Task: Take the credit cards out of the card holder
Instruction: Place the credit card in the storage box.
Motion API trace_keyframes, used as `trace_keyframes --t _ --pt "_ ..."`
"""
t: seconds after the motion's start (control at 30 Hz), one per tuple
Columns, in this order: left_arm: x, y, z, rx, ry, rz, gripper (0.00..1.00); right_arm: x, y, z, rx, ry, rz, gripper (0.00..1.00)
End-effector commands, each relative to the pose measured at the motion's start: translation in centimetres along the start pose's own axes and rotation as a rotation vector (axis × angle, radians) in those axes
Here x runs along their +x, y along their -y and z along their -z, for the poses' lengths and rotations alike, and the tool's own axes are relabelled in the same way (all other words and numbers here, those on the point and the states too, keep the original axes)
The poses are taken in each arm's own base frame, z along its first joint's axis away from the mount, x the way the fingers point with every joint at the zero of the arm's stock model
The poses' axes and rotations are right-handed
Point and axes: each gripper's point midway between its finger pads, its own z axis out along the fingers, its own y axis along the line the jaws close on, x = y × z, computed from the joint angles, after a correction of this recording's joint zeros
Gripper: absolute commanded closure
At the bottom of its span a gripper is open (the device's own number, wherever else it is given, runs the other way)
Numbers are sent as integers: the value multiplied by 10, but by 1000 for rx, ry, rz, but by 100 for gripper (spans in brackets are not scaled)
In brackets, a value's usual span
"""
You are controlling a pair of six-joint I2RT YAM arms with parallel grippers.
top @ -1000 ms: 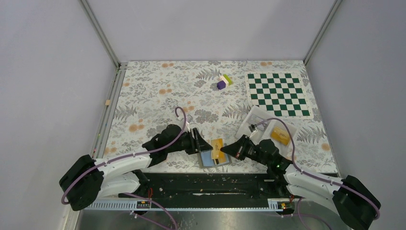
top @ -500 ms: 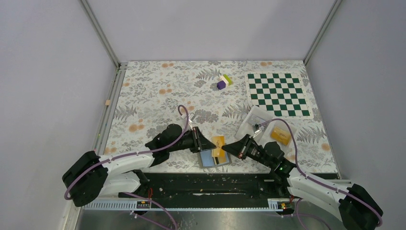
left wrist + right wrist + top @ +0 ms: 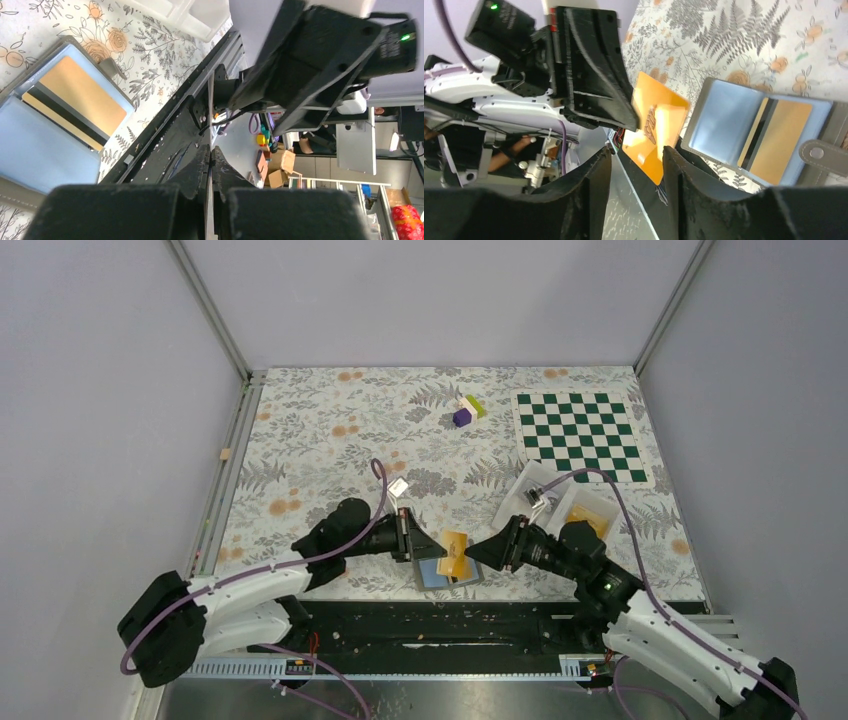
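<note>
The left tool (image 3: 210, 152) is closed on one edge of an orange card (image 3: 659, 130), which is held tilted above the tabletop (image 3: 330, 440). The right tool (image 3: 636, 150) is parted at the card's other edge. Below, the card holder (image 3: 719, 120) is laid open with a tan card (image 3: 781, 140) tucked inside.

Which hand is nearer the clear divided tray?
Right. The right hand sits at the tray's near-left corner; the left hand is farther left, past the orange card.
</note>
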Motion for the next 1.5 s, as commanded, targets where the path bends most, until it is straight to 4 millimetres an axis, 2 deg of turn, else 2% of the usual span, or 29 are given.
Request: trace_keyframes --t 0.0,0.17,0.4,0.67,0.83,1.03,1.17,1.33,1.47 --pt "9 11 12 23 -85 -98 100 -2 -15 18 28 -81 208 49" --pt "25 8 14 14 -212 -123 100 -7 -36 26 19 -160 305 49" --pt "39 23 20 133 -309 -149 100 3 -50 27 -31 -307 348 49" --pt "45 27 20 189 -345 -156 100 23 -41 11 -73 -449 270 46" --pt "45 26 20 187 -350 -150 100 23 -37 1 -77 -465 252 47" --pt "46 30 22 200 -351 -155 100 25 -33 -6 -81 -485 246 55" --pt "46 30 22 201 -354 -156 100 25 -28 -8 -68 -485 250 48" --pt "49 25 19 188 -367 -141 100 18 -36 -5 -81 -459 264 51" --pt "49 27 20 195 -368 -149 100 15 -32 -4 -63 -457 287 51"
